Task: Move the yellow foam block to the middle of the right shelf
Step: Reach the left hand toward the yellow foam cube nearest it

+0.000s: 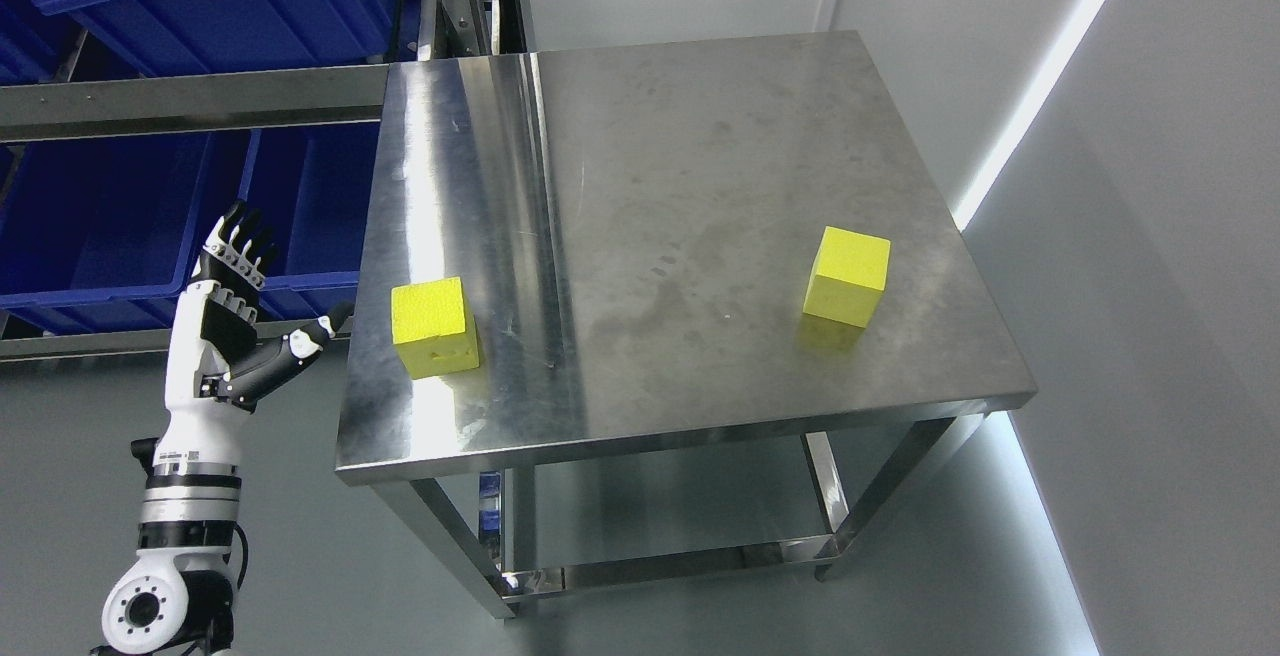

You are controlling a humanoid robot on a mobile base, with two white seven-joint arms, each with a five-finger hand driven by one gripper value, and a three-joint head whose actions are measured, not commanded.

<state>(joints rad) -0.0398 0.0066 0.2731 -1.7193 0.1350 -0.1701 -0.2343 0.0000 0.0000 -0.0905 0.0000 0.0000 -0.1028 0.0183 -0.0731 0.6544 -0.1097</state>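
Fingers (240, 241) of the left hand (232, 306) are spread and pointing up, the thumb stuck out toward the table, and they hold nothing. The right arm is out of view.

Largest thing in view is the steel table (650, 156), with a lower shelf bar between its legs. Behind and to the left of it stands a metal rack (190, 101) loaded with blue bins (110, 211); no shelf shows on the right side of the picture, only a bare grey wall.

Two yellow foam blocks sit on the table, well apart. One yellow foam block (433, 325) rests near the front left corner, close to the table's left edge. The other block (847, 275) sits toward the right edge, turned at a slight angle.

The left hand is raised just off the table's left edge, near the left block but apart from it, the thumb tip close to the table's rim.

I judge the task to be at the reach, with no grasp made. Which block is meant cannot be told from the task sentence, though the left one is nearer the hand. The next move calls for bringing the open fingers over the table's edge and around the block's sides, closing gently since foam gives, then lifting clear and turning toward the shelf, which is not in view.
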